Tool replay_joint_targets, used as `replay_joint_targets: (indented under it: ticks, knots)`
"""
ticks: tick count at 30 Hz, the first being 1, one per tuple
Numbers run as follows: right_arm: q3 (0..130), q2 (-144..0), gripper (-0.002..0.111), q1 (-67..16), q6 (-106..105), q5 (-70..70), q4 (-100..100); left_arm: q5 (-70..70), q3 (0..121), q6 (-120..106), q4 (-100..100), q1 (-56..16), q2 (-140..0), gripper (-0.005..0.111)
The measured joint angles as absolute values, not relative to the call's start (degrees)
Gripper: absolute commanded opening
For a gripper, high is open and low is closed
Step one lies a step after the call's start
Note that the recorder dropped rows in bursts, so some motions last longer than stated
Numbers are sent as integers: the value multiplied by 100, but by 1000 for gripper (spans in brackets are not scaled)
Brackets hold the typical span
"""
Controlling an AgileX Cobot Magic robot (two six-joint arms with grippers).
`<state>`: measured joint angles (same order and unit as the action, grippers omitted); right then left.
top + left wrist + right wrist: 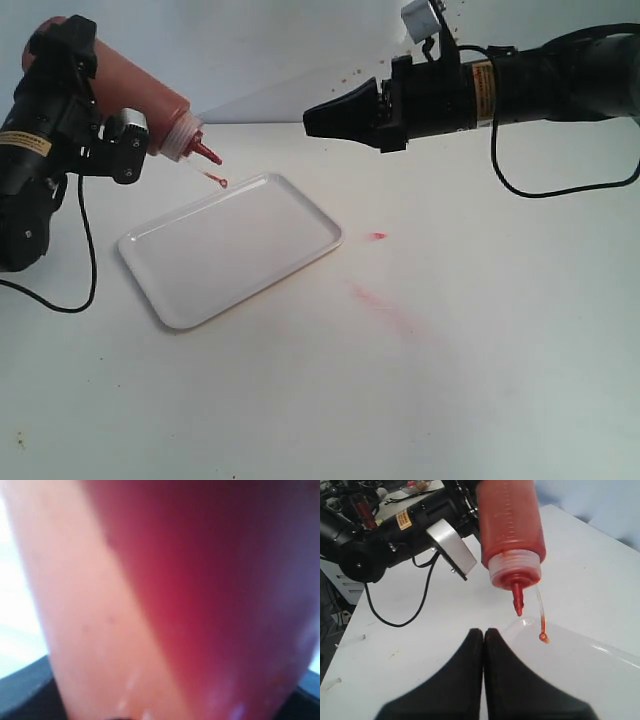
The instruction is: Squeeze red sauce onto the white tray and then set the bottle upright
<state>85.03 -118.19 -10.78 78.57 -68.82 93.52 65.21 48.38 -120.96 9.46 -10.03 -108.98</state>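
— Exterior: the left claw (112, 118) clamps the bottle (130, 95), nozzle tilted down at the far edge of the white tray (230, 248).
— And the right claw (335, 118) hovers, pinched shut!
— Left wrist: the bottle (200, 605) fills everything.
— Right wrist: closed right claw (484, 680), bottle (507, 525) nozzle over the white tray (580, 665) rim.

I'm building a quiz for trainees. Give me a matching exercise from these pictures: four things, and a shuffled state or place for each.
Things
1. bottle
2. white tray
3. right end effector
4. red smear

States or places
A. shut, empty, in the air
B. on the bare table, off the tray
C. tilted, nozzle down
D. lying flat on the table

Pairs: 1-C, 2-D, 3-A, 4-B
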Motion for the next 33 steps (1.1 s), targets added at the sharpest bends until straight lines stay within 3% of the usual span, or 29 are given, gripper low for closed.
replay_joint_targets:
  ticks: [8,22,24,26,27,28,29,30,33]
  knots:
    - [8578,-11829,0,-1091,7515,-6943,7974,6030,5321,-12096,120,-860,-10898,0]
    - [10522,-12762,0,-2069,8365,-6967,9431,5630,5418,-12096,-520,-860,-10898,0]
    - [10576,-12796,7,-2072,8555,-6676,9471,5656,5418,-12096,-563,-860,-10898,0]
    - [10612,-12796,28,-2072,8672,-6320,9656,5754,5418,-12096,-598,-860,-10898,0]
    - [10622,-12796,52,-2072,8687,-6239,9770,5797,5418,-12096,-625,-860,-10898,0]
    - [10622,-12796,66,-2096,8687,-6075,9914,5830,5418,-12096,-664,-860,-10898,0]
    - [10622,-12796,87,-2121,8687,-5959,9957,5830,5418,-12096,-689,-860,-10898,0]
    - [10622,-12796,93,-2187,8687,-5628,9994,5830,5418,-12096,-747,-860,-10898,0]
    - [10622,-12796,92,-2393,8687,-4532,10017,5830,5418,-12096,-785,-860,-10898,0]
